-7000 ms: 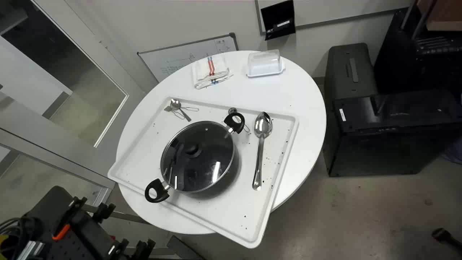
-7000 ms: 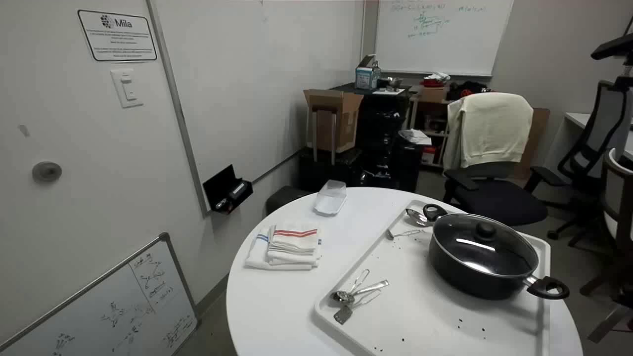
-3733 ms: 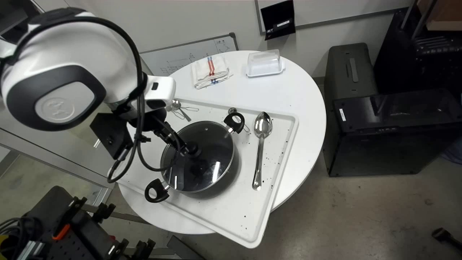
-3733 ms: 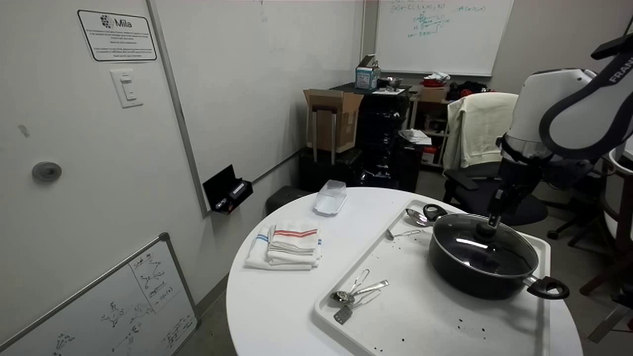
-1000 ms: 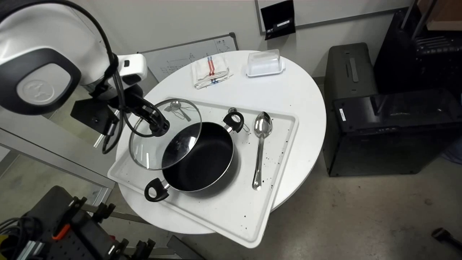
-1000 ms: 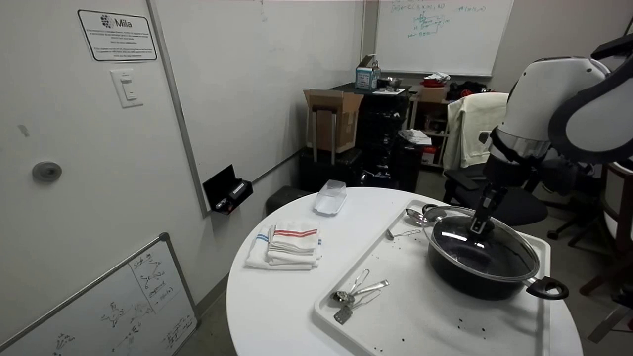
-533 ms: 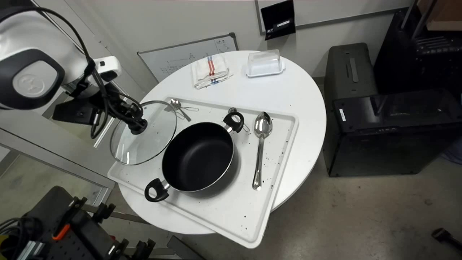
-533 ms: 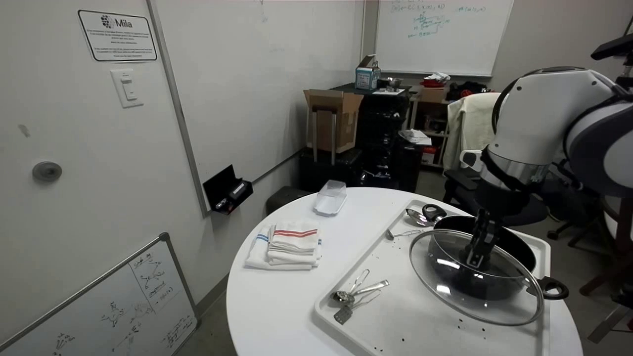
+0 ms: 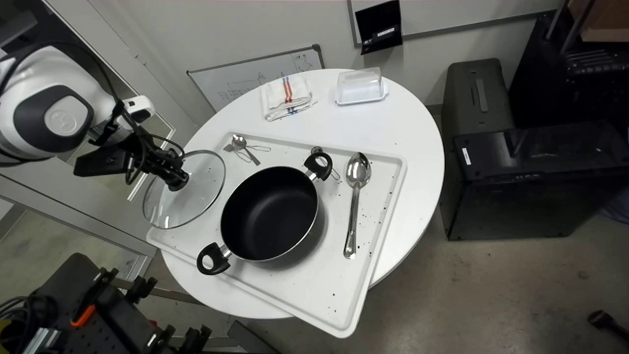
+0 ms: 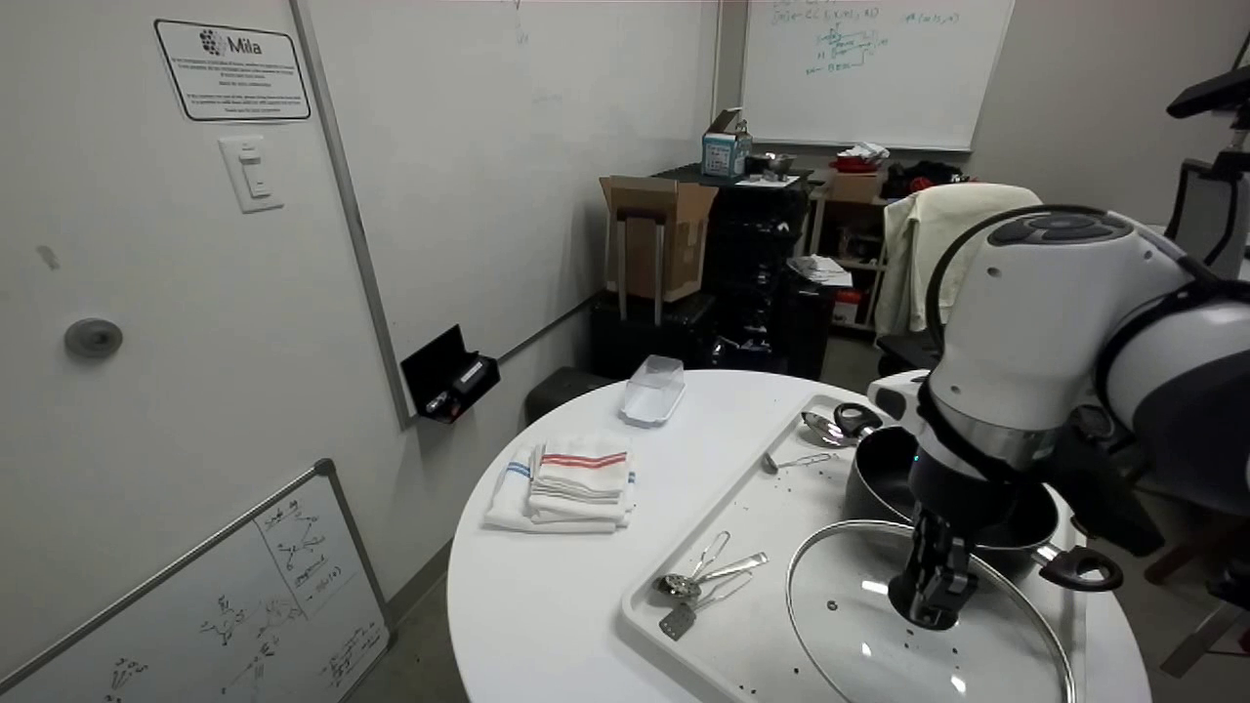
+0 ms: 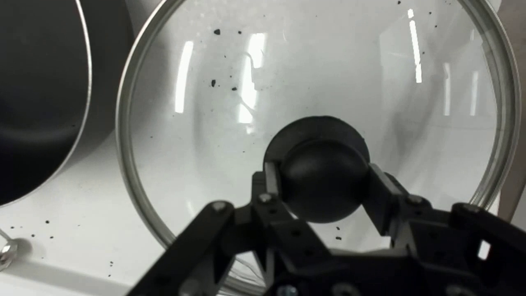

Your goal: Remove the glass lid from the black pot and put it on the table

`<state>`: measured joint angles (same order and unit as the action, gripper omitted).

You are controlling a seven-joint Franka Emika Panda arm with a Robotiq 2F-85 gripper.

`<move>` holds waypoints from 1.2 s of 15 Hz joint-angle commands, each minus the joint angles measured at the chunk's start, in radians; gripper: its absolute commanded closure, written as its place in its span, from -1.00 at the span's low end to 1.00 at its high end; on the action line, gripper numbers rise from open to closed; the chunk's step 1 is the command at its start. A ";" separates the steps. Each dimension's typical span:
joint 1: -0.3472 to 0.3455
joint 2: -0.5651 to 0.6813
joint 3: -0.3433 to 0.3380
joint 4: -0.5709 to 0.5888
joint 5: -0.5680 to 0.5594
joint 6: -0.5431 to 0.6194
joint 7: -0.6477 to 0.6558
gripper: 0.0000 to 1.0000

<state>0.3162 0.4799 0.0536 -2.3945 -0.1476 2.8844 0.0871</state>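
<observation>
Glass lid (image 11: 312,94) off the black pot (image 9: 269,214) and just beside it, rim apart from rim in the wrist view, so count the removal as done. Held by its dark knob (image 11: 324,187) alone, with height and tilt over the surface below hard to read. Gripper (image 11: 324,176) clamped on that knob, fingers (image 11: 271,181) pressed to opposite sides; letting go, therefore, among the steps left. Next outward, the pot, uncovered, dark inside, probably needing nothing more. Beneath it, the white tray (image 9: 314,290), partly overlapped by the lid in an exterior view, with the side away from the pot reaching past both tray and desk (image 9: 408,128); hence a likely catch or overhang in case of lowering straight from here. Also on the tray, a large metal spoon (image 9: 354,206) beside the pot and small utensils (image 9: 239,142) near a corner. Outermost, the desk top, with folded towels (image 9: 289,96) and a clear-covered dish (image 9: 361,86) on it, and not the lid. Perhaps two thirds through, seemingly at the carrying step; left to do: bring the lid over the tray beside the pot, lower it level, release the knob, back away.
</observation>
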 commanded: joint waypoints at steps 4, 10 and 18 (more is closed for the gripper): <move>0.062 0.183 -0.061 0.130 -0.024 0.057 0.019 0.49; 0.076 0.326 -0.082 0.220 -0.007 0.087 0.011 0.49; 0.075 0.375 -0.091 0.248 -0.005 0.122 0.003 0.49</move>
<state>0.3716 0.8170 -0.0197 -2.1732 -0.1501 2.9672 0.0863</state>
